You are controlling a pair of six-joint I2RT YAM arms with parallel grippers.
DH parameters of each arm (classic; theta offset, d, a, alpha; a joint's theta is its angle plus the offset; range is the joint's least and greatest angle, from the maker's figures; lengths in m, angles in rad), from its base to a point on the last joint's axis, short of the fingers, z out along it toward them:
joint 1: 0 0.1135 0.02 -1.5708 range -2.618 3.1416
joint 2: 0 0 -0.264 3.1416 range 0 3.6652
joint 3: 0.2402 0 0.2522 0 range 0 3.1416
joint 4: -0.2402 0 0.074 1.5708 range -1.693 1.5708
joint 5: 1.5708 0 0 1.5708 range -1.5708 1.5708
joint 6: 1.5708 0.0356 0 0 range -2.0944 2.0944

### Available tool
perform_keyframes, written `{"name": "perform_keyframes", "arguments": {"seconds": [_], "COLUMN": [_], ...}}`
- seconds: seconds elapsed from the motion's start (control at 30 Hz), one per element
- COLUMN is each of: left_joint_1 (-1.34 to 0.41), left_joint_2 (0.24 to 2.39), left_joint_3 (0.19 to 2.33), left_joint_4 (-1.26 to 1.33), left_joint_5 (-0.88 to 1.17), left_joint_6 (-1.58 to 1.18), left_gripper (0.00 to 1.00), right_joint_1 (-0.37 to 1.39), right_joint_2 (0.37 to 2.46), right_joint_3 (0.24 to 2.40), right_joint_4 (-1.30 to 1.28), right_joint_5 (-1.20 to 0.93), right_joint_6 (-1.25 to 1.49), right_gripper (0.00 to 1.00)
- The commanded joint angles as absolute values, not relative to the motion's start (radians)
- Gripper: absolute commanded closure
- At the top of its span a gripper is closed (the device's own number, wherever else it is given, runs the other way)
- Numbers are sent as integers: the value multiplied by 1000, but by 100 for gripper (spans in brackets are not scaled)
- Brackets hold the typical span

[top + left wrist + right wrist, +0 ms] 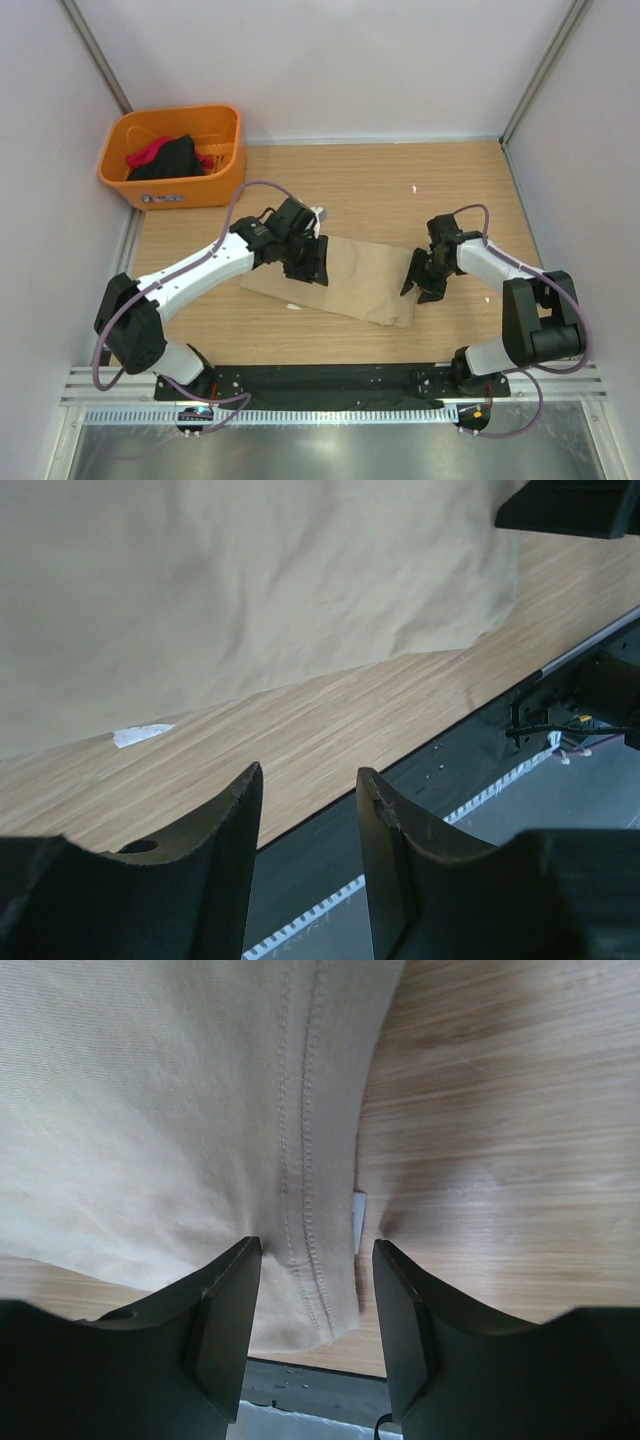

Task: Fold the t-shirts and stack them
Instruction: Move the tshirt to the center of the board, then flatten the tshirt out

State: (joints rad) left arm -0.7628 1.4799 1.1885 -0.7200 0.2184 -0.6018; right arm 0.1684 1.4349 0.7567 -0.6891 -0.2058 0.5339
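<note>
Lying flat on the pale wooden table [400,190], the large tan-beige cloth t-shirt [365,278] is folded into a long, slightly crumpled rectangle, set at a slant between the two arms. The left tool [305,262] hovers near its middle, fingers apart with only table wood showing between them. The right tool [315,1250] stands at the right end, fingers also apart, straddling a double-stitched hem [300,1160]. Over in the far left corner, an orange plastic basket [190,190] holds a black t-shirt [172,158] and a red t-shirt [148,152], bunched together.
</note>
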Motion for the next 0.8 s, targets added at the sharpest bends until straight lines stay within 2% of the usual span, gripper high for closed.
{"name": "perform_keyframes", "arguments": {"seconds": [0.0, 0.1, 0.17, 0.2, 0.3, 0.33, 0.43, 0.53, 0.63, 0.67, 0.73, 0.77], "left_joint_1": [-773, -773, -773, -773, -773, -773, -773, -772, -772, -773, -772, -772], "left_joint_2": [1477, 1448, 1437, 1424, 1402, 1387, 1350, 1290, 1229, 1177, 1120, 1068], "left_joint_3": [1223, 1216, 1216, 1216, 1215, 1215, 1224, 1227, 1210, 1195, 1174, 1163], "left_joint_4": [-690, -721, -742, -750, -765, -768, -795, -825, -845, -851, -854, -856], "left_joint_5": [252, 230, 212, 204, 186, 180, 149, 89, 63, 54, 19, 6], "left_joint_6": [-585, -563, -555, -552, -551, -549, -542, -543, -554, -560, -568, -569], "left_gripper": [56, 56, 56, 56, 57, 57, 57, 61, 63, 63, 63, 63], "right_joint_1": [172, 172, 173, 172, 172, 170, 149, 72, 12, -21, -44, -44], "right_joint_2": [1454, 1476, 1485, 1485, 1462, 1453, 1422, 1349, 1255, 1243, 1239, 1265], "right_joint_3": [753, 755, 752, 753, 772, 776, 825, 975, 1242, 1410, 1596, 1788], "right_joint_4": [-595, -584, -577, -577, -600, -604, -714, -866, -1148, -1201, -1318, -1342], "right_joint_5": [-259, -252, -259, -258, -247, -242, -184, -13, 272, 326, 438, 439], "right_joint_6": [548, 546, 546, 548, 558, 561, 578, 575, 539, 526, 482, 468], "right_gripper": [46, 48, 56, 70, 88, 99, 99, 99, 98, 99, 99, 99]}}
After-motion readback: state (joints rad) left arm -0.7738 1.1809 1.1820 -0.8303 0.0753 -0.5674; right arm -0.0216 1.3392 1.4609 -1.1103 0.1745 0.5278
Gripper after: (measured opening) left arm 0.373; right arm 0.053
